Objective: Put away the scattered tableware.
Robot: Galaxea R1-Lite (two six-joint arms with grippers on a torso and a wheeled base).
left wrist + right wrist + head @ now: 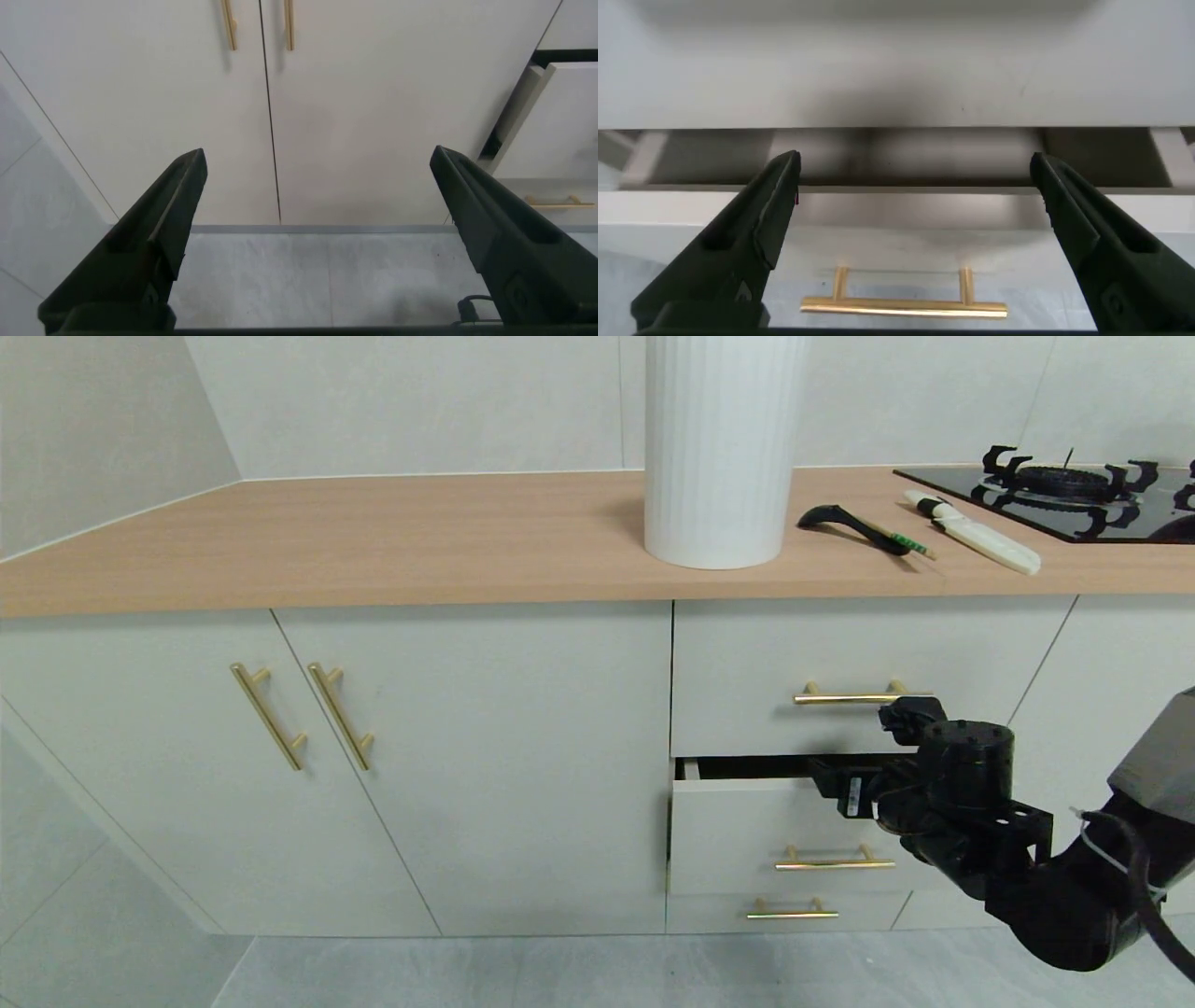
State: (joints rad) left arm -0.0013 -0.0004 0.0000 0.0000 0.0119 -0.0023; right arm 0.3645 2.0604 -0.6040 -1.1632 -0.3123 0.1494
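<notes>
On the wooden counter (373, 537) lie a black spoon (845, 523), a thin pair of chopsticks (907, 543) and a white knife (976, 534), all to the right of a tall white ribbed container (717, 448). Below them the middle drawer (747, 831) stands pulled out a little, with a dark gap above its front. My right gripper (864, 751) is open at that gap, level with the drawer's top edge (896, 210), holding nothing. My left gripper (316, 159) is open and empty, low down in front of the cabinet doors (271, 103).
A black gas hob (1064, 490) sits at the counter's far right. Brass handles mark the top drawer (859, 695), the middle drawer (904, 303) and the two doors (303, 714). Grey tiled floor (308, 280) runs in front of the cabinets.
</notes>
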